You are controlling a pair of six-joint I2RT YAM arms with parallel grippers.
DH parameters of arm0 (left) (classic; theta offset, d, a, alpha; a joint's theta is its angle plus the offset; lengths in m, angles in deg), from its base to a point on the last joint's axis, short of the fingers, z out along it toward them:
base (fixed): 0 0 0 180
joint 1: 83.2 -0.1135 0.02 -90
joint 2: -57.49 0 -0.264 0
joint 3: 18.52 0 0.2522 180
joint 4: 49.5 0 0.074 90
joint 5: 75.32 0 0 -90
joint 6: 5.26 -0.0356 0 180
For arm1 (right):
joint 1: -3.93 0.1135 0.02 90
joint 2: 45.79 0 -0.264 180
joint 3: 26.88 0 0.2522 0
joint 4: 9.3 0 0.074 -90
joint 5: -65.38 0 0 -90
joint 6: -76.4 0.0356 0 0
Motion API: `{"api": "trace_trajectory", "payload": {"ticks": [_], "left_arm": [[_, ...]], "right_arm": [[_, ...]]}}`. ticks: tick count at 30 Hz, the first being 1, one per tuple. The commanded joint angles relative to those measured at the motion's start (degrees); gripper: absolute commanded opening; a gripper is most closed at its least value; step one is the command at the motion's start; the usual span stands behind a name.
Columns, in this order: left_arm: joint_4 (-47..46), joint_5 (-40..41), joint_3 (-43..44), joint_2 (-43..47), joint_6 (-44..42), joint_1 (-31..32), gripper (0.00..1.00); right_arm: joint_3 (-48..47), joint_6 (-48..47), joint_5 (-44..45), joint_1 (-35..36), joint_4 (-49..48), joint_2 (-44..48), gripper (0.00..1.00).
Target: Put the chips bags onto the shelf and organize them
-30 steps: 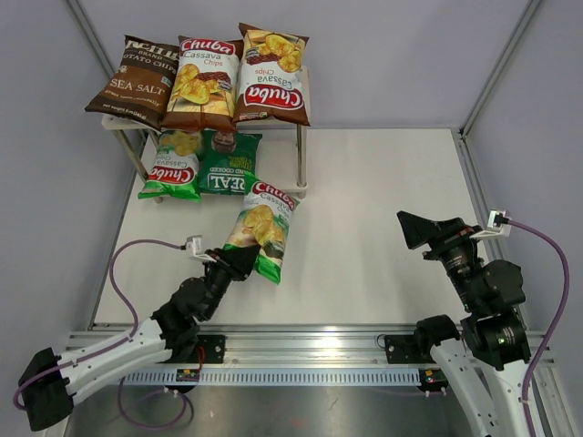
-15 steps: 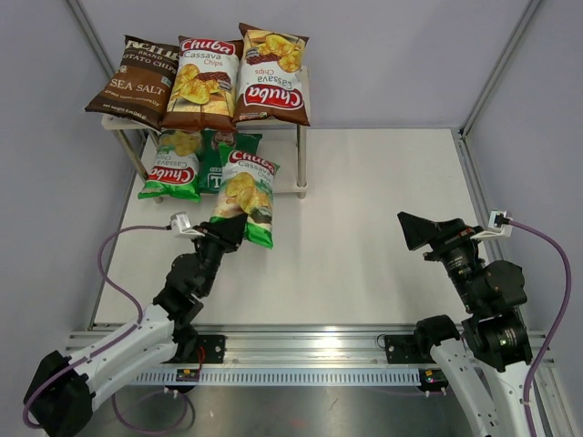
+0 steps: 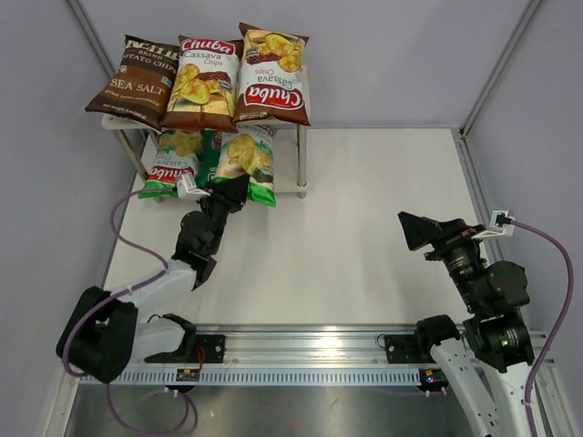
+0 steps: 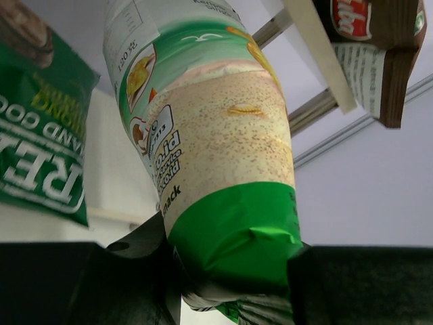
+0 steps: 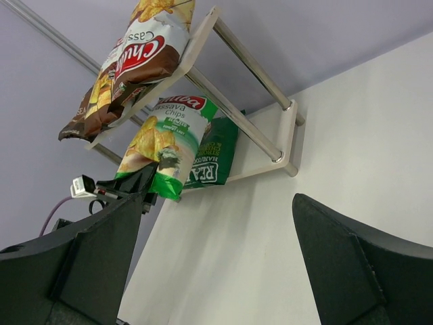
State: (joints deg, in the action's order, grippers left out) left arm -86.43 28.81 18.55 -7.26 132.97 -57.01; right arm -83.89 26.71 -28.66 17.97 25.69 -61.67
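The left fingers (image 4: 352,284) clamp the green Chuba bag (image 3: 246,162) by its tail, aiming it nose-first into the shelf (image 3: 301,155) lower tier, upper left, beside the REAL bag (image 4: 40,162). The right fingers (image 5: 345,264) gape empty.

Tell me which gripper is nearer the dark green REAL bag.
Left. The left gripper, shut on a green Chuba bag, sits close by the REAL bag at the shelf; the right gripper hangs far across the table.
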Motion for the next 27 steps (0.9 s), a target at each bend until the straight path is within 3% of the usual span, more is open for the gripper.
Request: {"api": "trace_trajectory", "payload": {"ticks": [1, 14, 19, 27], "left_arm": [[-14.06, -3.31, 6.73, -6.33, -1.03, -2.28, 0.07], [-25.32, -11.14, 22.03, -34.54, 2.31, -6.86, 0.06], [-27.69, -11.40, 24.77, -40.36, 4.68, -6.77, 0.05], [-30.43, -9.03, 21.69, -44.23, 6.79, -4.31, 0.09]], "right_arm": [[-2.90, -1.99, -1.85, 0.28, -3.39, -0.73, 0.99], [-2.98, -3.23, -4.49, 0.28, -4.89, -0.82, 0.99], [-2.46, -2.44, -6.69, 0.28, -6.03, -0.91, 0.99], [-2.02, -1.29, -7.92, 0.28, -6.47, -0.64, 0.99]]}}
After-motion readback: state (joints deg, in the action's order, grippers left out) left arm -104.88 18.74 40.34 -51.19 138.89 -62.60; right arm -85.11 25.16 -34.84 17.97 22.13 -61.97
